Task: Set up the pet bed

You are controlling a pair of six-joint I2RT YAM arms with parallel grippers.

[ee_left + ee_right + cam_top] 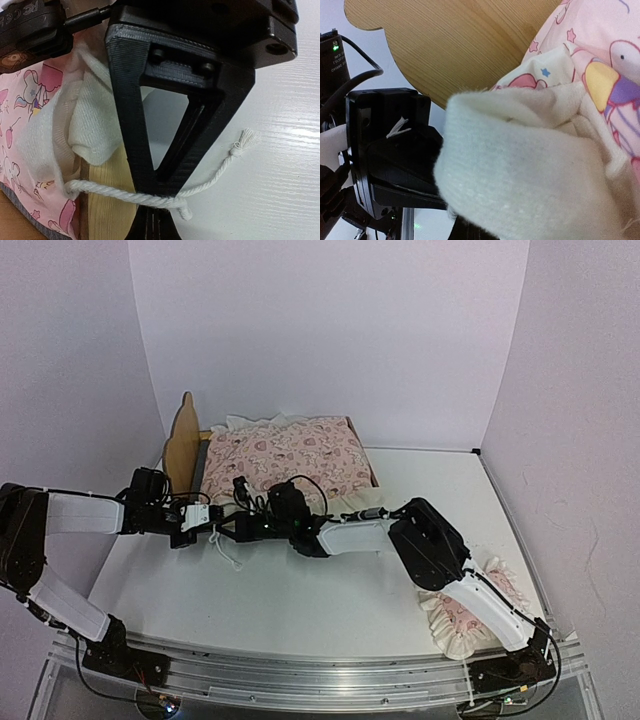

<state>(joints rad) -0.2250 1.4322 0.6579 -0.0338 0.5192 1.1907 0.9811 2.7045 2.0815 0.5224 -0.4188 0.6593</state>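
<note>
The pet bed (183,440), a plywood frame with an ear-shaped headboard (470,50), stands at the back left. The pink print cushion (290,455) lies in it. My left gripper (208,520) is at the bed's near corner. Its fingers (152,227) are shut, and a white cord (100,192) lies across them beside the wooden rail (107,185). My right gripper (240,527) meets it from the right. The cushion's white ruffle (520,170) is bunched over its jaws and lifted off the rail.
The small pink ruffled pillow (455,615) lies at the front right, partly under the right arm. White walls close the table (300,590) at the back and sides. Both arms stretch across the table's left middle.
</note>
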